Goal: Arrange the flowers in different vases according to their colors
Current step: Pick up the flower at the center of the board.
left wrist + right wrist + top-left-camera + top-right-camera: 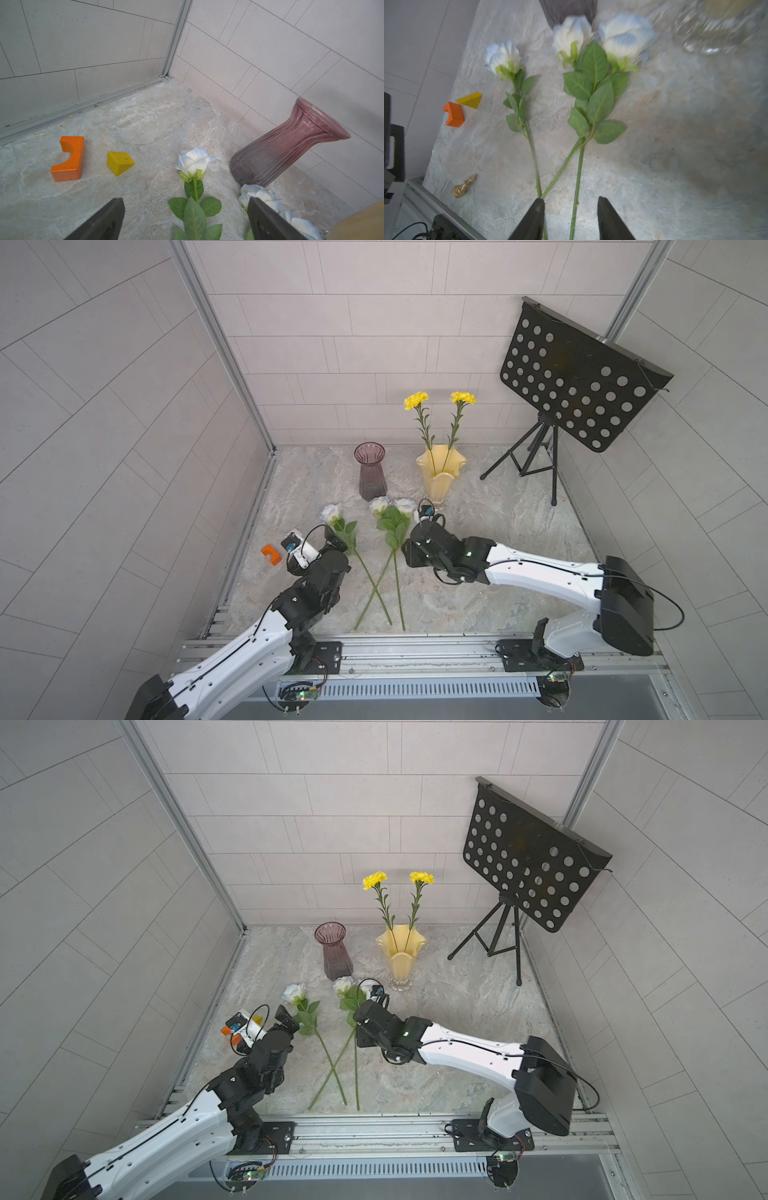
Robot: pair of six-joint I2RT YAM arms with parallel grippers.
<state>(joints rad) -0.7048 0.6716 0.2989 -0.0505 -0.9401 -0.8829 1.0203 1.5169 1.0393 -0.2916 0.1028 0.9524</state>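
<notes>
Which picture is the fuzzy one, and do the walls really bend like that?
Right wrist view: the white roses and the glass foot of the yellow vase look smeared, probably motion blur. Left wrist view: sharp, the nearest rose is crisp. In both top views the wall tiles bow, a wide-lens effect.

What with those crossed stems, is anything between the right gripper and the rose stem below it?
Nothing visible. The right gripper has open jaws flanking the white rose stem; the crossed stems meet right by one finger and might snag.
</notes>
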